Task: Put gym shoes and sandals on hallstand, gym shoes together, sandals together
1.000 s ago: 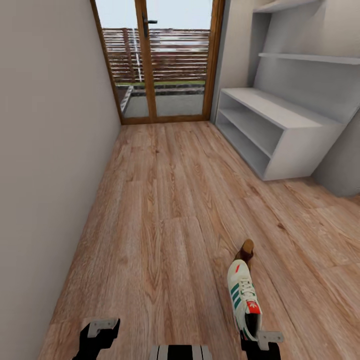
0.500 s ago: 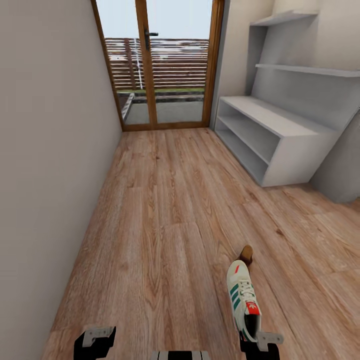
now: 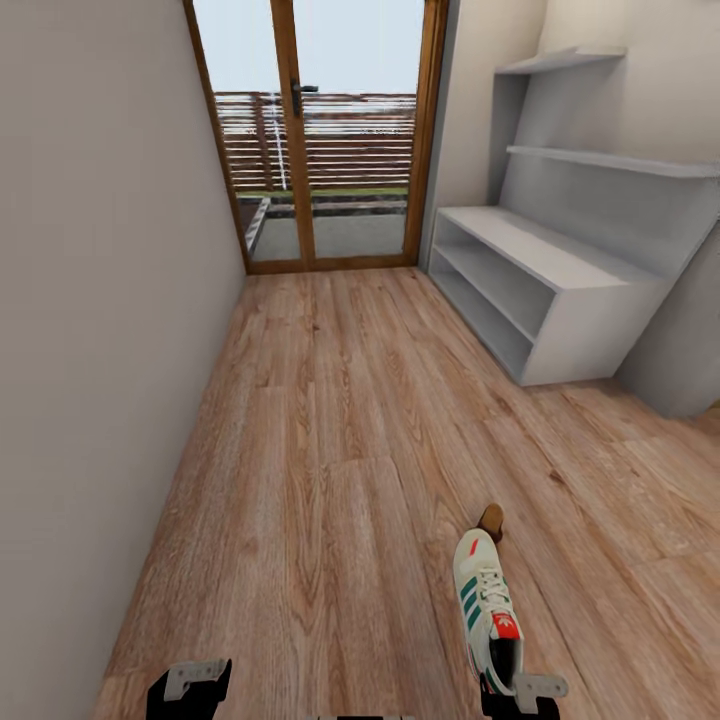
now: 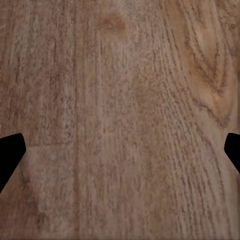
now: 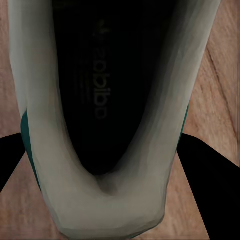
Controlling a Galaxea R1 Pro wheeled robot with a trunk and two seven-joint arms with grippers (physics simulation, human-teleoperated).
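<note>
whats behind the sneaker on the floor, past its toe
Just beyond the toe of the gym shoe a rounded brown end pokes out, likely a sandal. The shoe covers the rest of it, so its shape and lie cannot be told.

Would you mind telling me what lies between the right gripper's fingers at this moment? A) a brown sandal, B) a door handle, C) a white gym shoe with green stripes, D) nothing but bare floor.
C: the right wrist view shows the gym shoe, its heel end, between the right gripper fingers, and the head view shows the same shoe at that gripper.
</note>
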